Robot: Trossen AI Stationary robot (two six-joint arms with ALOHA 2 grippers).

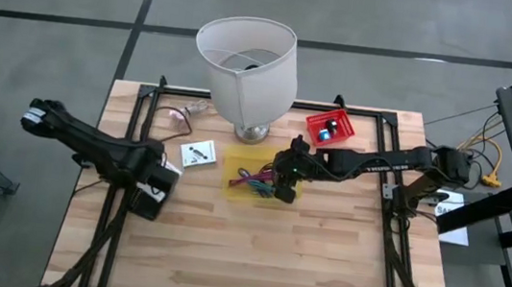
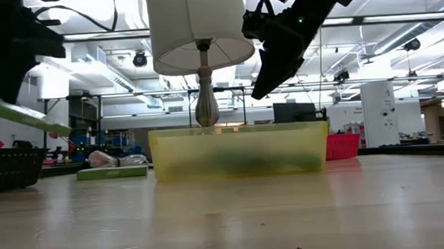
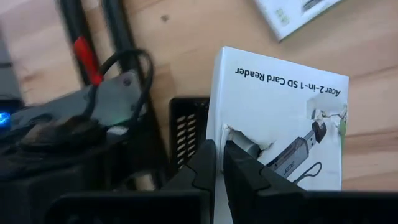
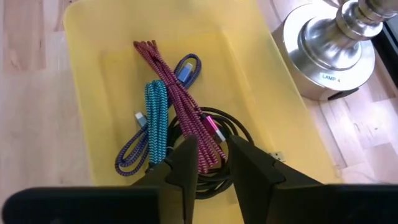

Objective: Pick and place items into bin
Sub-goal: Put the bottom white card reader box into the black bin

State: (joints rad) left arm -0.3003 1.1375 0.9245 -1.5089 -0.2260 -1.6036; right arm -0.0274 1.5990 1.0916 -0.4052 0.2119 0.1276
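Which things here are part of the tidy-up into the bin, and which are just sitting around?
Part of the job:
yellow bin
magenta cable, teal cable, purple cable and black cable, all in the bin
right gripper, above the bin
SD card reader box, held in the left gripper

Just sitting around:
white lamp
red tray

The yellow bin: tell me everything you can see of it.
The yellow bin is a shallow rectangular tub of translucent yellow plastic with rounded corners, sitting flat on the wooden table just in front of the lamp base, not visibly touching it. Inside lie a magenta braided cable, a teal braided cable, a purple looped cord and a coiled black cable. The right gripper hangs over it, fingers parted around the magenta cable, not visibly clamping it.
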